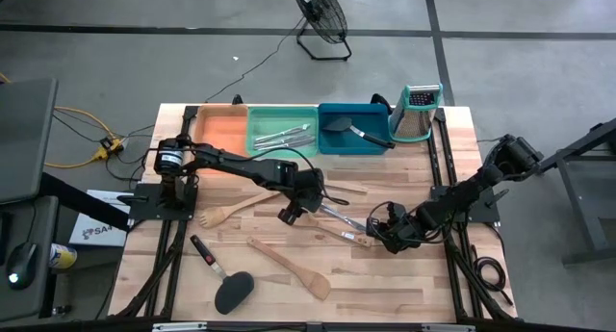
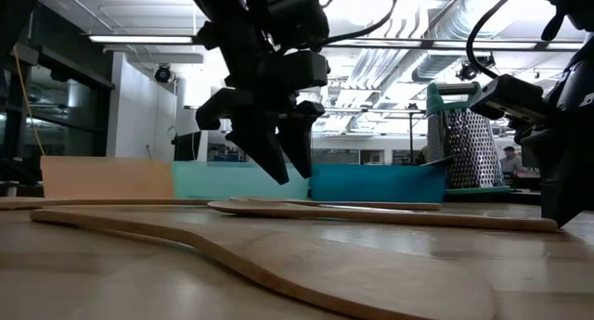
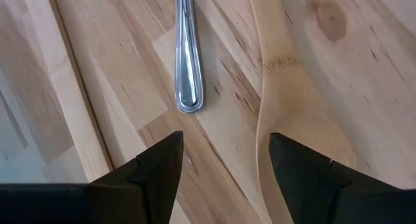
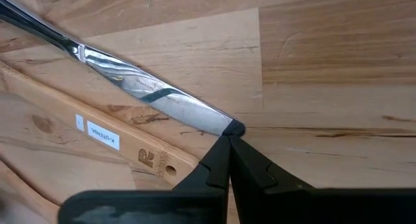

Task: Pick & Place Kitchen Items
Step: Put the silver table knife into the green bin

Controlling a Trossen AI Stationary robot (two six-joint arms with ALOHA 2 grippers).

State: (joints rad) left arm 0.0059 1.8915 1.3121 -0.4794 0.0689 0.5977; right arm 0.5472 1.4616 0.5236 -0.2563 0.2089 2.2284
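A silver knife lies flat on the wooden table between my two grippers. My left gripper hangs open, slanting down just above the table, short of the knife's rounded handle end, and touches nothing. A pale wooden utensil lies beside that handle. My right gripper is shut, with its tips at the knife's blade tip. A wooden handle with a label and a hole lies next to the blade. A wooden fork, a wooden spatula and a black turner lie on the table's left and near parts. My right gripper has its shut fingertips against the tip of the knife's blade, coming steeply from above. Whether the tip is pinched between them or only touched, I cannot tell. The knife lies flat on the table.
An orange tray, a green tray with silver cutlery and a blue tray with a black turner stand along the far edge. The steel grater stands to their right. The table's near right part is bare wood.
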